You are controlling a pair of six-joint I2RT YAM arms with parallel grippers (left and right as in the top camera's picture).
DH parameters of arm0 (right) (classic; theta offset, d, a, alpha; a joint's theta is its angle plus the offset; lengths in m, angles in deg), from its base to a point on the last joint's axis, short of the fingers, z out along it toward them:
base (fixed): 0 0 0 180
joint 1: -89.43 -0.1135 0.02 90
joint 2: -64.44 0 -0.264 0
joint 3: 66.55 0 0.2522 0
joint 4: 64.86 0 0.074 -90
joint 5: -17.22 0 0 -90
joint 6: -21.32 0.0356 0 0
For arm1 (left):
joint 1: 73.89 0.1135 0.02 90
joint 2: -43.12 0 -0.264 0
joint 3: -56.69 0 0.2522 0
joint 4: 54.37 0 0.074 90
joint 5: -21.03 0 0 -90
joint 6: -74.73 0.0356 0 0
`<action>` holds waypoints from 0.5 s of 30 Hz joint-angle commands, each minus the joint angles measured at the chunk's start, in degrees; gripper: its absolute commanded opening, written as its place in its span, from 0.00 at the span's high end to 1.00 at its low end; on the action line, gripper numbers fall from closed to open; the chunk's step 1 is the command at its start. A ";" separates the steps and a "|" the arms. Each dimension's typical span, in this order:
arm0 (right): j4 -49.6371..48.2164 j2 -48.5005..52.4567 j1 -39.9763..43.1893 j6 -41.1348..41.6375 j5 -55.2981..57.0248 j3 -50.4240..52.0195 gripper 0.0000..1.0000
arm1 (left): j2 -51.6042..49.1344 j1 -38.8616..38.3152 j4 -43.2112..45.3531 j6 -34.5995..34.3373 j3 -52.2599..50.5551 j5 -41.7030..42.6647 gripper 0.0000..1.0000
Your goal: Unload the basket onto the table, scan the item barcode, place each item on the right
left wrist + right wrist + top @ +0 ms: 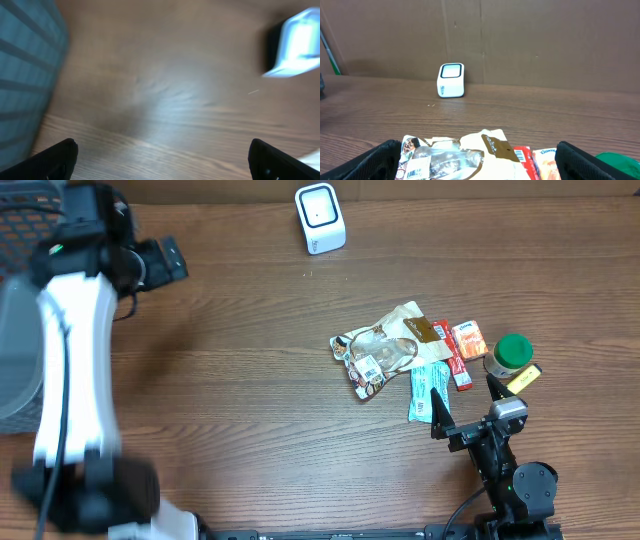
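Note:
The white barcode scanner [320,218] stands at the table's far edge, also in the right wrist view [451,80] and blurred in the left wrist view [295,45]. The items lie in a pile right of centre: a clear-and-cream snack bag [385,350] with a barcode label, a teal packet [428,388], a red bar [447,350], an orange packet [468,340] and a green-capped bottle [512,352]. My right gripper [468,400] is open just in front of the pile, holding nothing; the snack bag [465,155] lies ahead of its fingers. My left gripper [168,260] is open and empty at the far left, its view blurred.
A grey-blue basket [20,230] stands at the left edge; the basket shows teal and blurred in the left wrist view [25,75]. A brown cardboard wall [520,40] stands behind the scanner. A yellow item [522,377] lies beside the bottle.

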State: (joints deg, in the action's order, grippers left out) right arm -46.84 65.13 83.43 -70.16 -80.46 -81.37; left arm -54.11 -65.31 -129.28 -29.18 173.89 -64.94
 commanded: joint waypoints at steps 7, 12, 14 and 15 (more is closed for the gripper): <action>-0.24 -0.52 0.07 0.17 -0.31 0.61 0.00 | 29.16 -1.27 -0.11 0.66 0.98 -0.15 0.00; -0.24 -0.52 0.07 0.17 -0.31 0.61 0.00 | 37.88 -2.60 -0.35 0.66 0.24 -0.15 0.00; -0.24 -0.52 0.07 0.17 -0.31 0.61 0.00 | 40.50 -3.06 -0.35 0.66 -0.79 -0.17 0.00; -0.24 -0.52 0.07 0.17 -0.31 0.61 0.00 | 41.86 -3.17 -0.37 0.63 -1.68 -0.15 0.00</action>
State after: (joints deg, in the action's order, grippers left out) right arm -46.82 65.13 83.43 -70.18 -80.49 -81.37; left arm -14.18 -67.89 -129.46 -29.18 174.50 -64.96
